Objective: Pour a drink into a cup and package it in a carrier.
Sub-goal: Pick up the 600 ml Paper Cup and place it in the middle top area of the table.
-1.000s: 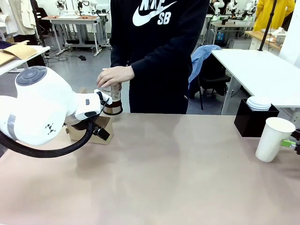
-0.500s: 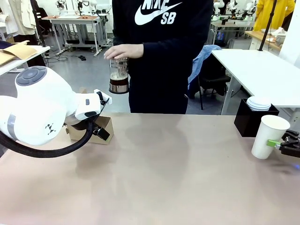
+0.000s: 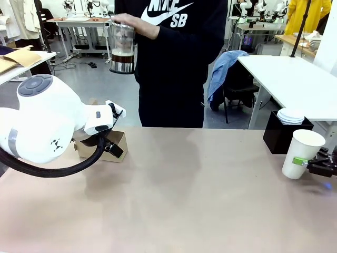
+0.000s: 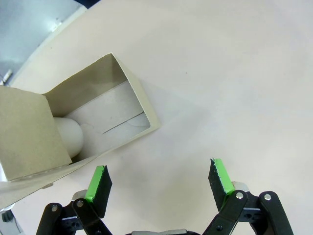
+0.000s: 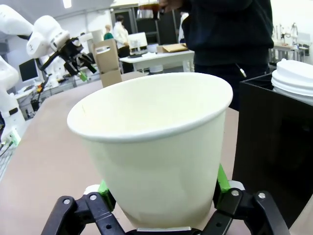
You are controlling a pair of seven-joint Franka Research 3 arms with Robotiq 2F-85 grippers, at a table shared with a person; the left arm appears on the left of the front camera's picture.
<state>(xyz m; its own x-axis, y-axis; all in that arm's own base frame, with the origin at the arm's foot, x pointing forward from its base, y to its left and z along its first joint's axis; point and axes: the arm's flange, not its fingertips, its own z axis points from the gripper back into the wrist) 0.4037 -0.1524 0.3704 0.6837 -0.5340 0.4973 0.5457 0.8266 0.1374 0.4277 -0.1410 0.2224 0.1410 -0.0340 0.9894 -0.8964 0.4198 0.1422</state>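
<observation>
The person's hand holds the glass press pot with the dark drink (image 3: 122,48) high in the air, at chest height, beyond the table's far left. The white paper cup (image 3: 301,153) stands upright and lidless at the table's right edge. My right gripper (image 3: 304,163) is shut on its lower wall; in the right wrist view the green pads press both sides of the cup (image 5: 156,142), with the right gripper (image 5: 161,188) around its base. The brown cardboard carrier (image 3: 108,146) sits at the far left, partly hidden by my left arm. My left gripper (image 4: 159,177) hangs open above the table beside the carrier (image 4: 98,122).
A black open-topped box (image 3: 284,136) holding a stack of white lids (image 3: 291,115) stands just behind the cup, close to my right gripper. The person stands at the far edge. My bulky left arm (image 3: 42,124) covers the left side of the table.
The person has lifted the press pot off the table to chest height. My right gripper has closed on the cup, which shifted slightly left. The left arm has not moved.
</observation>
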